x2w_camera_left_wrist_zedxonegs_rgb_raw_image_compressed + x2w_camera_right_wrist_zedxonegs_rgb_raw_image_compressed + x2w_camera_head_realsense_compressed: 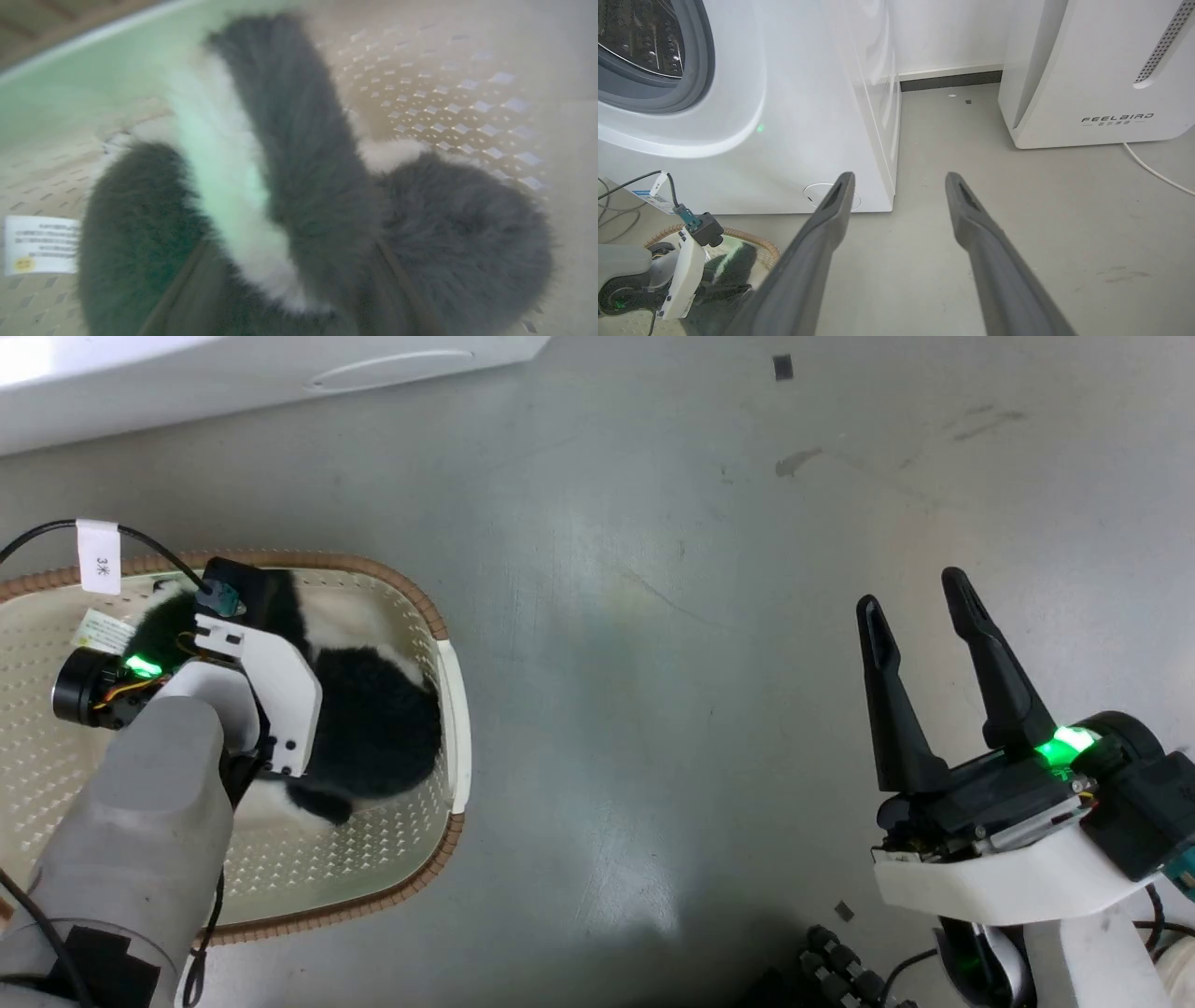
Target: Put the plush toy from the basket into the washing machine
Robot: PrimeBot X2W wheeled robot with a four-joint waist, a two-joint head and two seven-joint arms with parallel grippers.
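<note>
The plush toy [373, 719], fluffy black with white patches, lies in the right half of the cream basket [446, 700] at the left of the head view. My left arm reaches down into the basket, its white wrist [271, 691] over the toy. In the left wrist view my left gripper [289, 238] is open, its blurred fingers [182, 280] sunk in the fur on either side of the plush toy [303, 154]. My right gripper [910, 588] hangs open over bare floor at the lower right, holding nothing. The washing machine [738, 116] shows its grey gasket [698, 70] and steel drum.
A paper label [42, 245] sits on the basket's bottom. A black cable with a white tag [98, 555] crosses the basket's far rim. The white FEELBIRD appliance [1101, 70] stands right of the washer, with a cord [1153, 170] on the grey floor. Cables [840, 971] lie near my base.
</note>
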